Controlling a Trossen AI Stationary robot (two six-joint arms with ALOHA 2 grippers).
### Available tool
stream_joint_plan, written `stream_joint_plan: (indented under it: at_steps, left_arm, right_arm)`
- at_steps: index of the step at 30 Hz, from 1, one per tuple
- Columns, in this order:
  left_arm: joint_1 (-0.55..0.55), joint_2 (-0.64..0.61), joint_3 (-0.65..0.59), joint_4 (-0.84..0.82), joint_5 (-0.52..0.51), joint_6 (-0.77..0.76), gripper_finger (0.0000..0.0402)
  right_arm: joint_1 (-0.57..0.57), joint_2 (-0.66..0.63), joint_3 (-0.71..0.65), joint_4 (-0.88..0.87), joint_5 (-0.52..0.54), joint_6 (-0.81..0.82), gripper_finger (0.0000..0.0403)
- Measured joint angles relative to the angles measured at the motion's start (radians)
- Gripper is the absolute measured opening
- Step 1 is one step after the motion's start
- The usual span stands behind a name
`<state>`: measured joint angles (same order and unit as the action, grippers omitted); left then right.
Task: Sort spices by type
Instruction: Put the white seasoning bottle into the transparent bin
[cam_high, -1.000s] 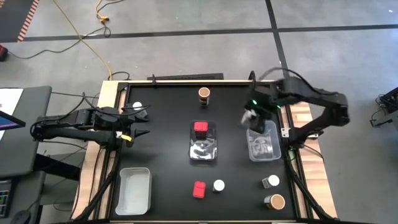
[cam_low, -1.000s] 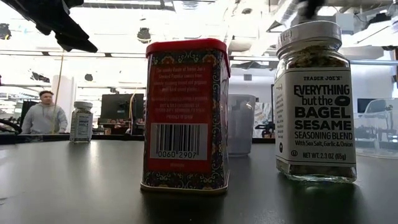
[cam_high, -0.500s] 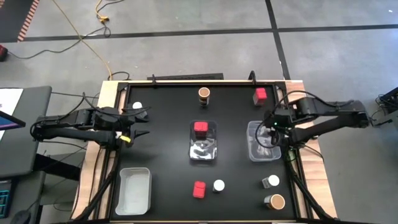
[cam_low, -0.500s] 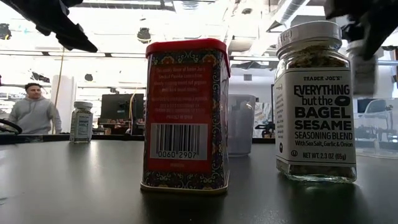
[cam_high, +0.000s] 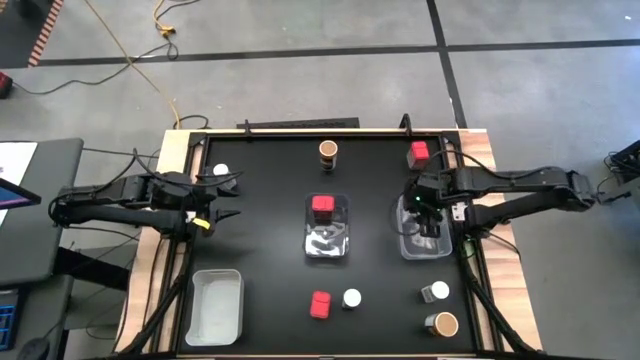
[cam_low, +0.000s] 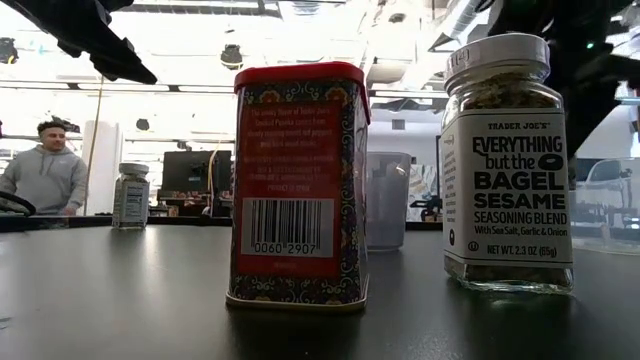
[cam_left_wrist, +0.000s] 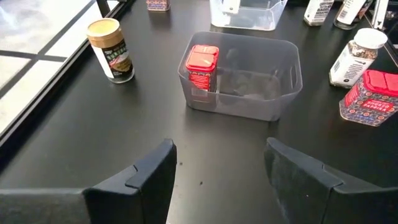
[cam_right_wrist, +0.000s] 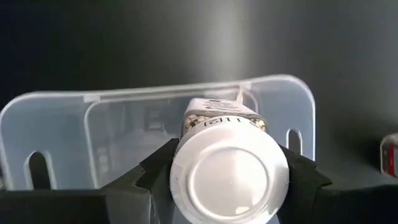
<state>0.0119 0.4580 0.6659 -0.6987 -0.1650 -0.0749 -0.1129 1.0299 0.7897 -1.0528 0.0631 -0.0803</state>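
My right gripper (cam_high: 425, 205) is shut on a white-lidded spice jar (cam_right_wrist: 227, 171) over the clear bin at the right (cam_high: 424, 238). My left gripper (cam_left_wrist: 217, 177) waits open at the table's left side, touching nothing. The centre bin (cam_high: 327, 240) holds a red tin (cam_high: 323, 205). Standing loose on the table are a brown jar (cam_high: 328, 150), a red tin (cam_high: 419, 152), a red tin (cam_high: 320, 303), a white-lidded jar (cam_high: 351, 298), a silver-lidded jar (cam_high: 435, 292), a brown jar (cam_high: 442, 323) and a white-lidded jar (cam_high: 221, 172). My right gripper pinches the jar between its two fingers (cam_right_wrist: 155, 177), one on each side just under the white lid (cam_right_wrist: 230, 174). The fingers come from above, pointing steeply down. The jar hangs upright below them, over the bin's inside (cam_right_wrist: 149, 130); whether its base touches the bin floor does not show.
An empty clear bin (cam_high: 215, 305) stands at the near left. In the low view the red tin (cam_low: 298, 185) and a seasoning jar (cam_low: 508, 160) stand close to the camera. A person (cam_low: 45, 175) stands in the room beyond the table.
My right gripper has come down with the white-lidded jar, from high above the table's far right to just over the right bin, and has rolled a little at the wrist. It stays shut on the jar. The far red tin, hidden by the arm before, now shows.
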Motion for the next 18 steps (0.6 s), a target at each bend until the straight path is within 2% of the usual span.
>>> stream_joint_plan:
  at_steps: [7, 18]
  left_arm:
    - [0.0, 0.0, 0.0, 0.0, 0.0, -0.011, 0.0231]
    - [0.0, 0.0, 0.0, 0.0, 0.0, 0.0, 0.0231]
  right_arm:
    - [-0.098, 0.006, -0.024, 0.028, -0.04, -0.048, 0.0222]
    - [-0.209, 0.017, -0.032, -0.002, -0.097, -0.237, 0.0222]
